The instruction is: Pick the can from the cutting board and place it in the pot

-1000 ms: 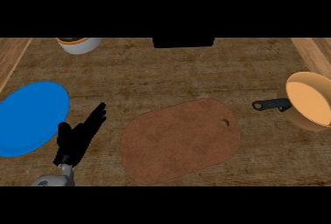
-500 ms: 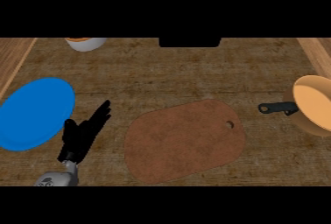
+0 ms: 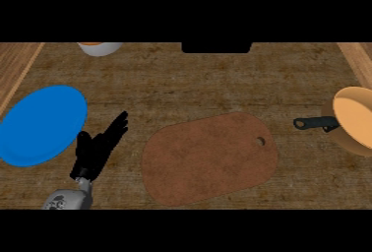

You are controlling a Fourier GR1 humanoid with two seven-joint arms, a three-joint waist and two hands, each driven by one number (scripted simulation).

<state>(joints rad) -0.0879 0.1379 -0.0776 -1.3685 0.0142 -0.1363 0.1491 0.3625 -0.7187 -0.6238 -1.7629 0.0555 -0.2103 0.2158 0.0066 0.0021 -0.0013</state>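
A brown cutting board (image 3: 209, 158) with a small hole near its right end lies bare in the middle of the counter; no can shows anywhere. At the right edge sits the orange pot (image 3: 355, 120), its black handle (image 3: 315, 122) pointing left toward the board. My left hand (image 3: 99, 145) rests open at the lower left, fingers straight and pointing up and right, between the blue plate and the board, touching neither. The right hand does not show.
A blue plate (image 3: 42, 125) lies at the left, close beside my left hand. A white cup with orange contents (image 3: 100, 47) is at the back left. A black object (image 3: 216, 47) sits at the top middle. Wooden edges run along both sides.
The whole scene has slid a little to the right in the picture. The left hand keeps its open pose. No object has moved relative to the others.
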